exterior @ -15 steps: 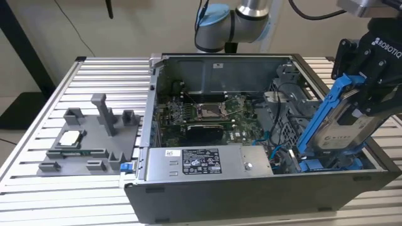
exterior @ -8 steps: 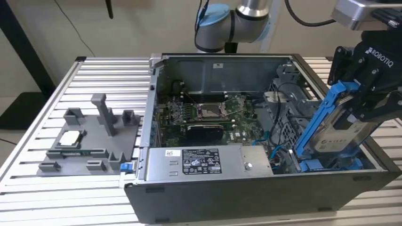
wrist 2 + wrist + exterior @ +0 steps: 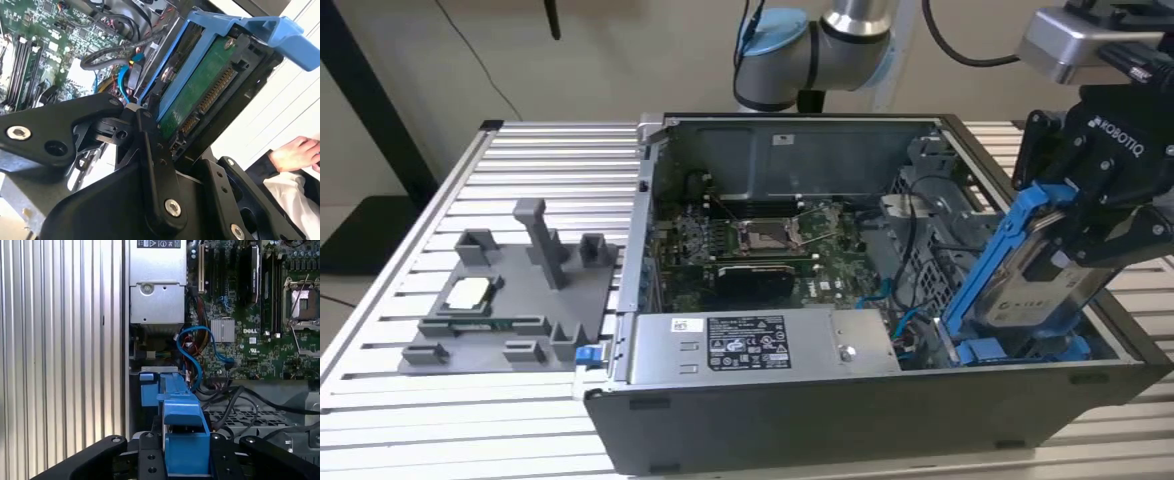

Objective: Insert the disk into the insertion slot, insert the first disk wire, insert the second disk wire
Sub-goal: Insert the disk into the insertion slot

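Arm [image 3: 843, 35] angled down over computer case [image 3: 854, 425], fingers [image 3: 156, 170] clenched on disk [image 3: 1041, 275], held steeply tilted

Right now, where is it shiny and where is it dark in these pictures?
First wrist view: the ribbed table gleams in bright stripes. Second wrist view: the area beyond the disk is washed out white. Exterior view: the computer case has a dark near wall beside the pale table.
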Motion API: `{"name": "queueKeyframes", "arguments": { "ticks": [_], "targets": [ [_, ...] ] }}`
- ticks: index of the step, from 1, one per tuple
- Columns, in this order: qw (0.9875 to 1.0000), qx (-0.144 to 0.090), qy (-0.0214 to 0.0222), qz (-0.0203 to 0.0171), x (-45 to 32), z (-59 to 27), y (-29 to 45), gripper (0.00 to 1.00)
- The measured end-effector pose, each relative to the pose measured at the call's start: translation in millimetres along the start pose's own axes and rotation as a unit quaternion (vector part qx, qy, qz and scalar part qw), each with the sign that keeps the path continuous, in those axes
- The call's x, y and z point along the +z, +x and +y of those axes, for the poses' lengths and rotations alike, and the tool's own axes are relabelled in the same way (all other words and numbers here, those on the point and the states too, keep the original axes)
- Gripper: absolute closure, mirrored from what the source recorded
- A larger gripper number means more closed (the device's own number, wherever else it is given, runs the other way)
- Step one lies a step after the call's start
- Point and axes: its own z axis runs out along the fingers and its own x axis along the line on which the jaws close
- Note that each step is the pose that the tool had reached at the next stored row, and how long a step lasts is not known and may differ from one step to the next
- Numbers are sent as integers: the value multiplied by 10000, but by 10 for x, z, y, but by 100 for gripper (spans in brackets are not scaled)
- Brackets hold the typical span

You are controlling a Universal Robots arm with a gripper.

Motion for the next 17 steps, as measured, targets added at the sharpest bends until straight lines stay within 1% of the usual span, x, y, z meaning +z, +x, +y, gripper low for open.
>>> {"name": "queueKeyframes", "arguments": {
  "ticks": [12, 17],
  "targets": [
    [10000, 0, -1, -2, 213, -13, -10, 68],
    [10000, -1, -1, -1, 218, -13, -10, 68]
  ]
}}
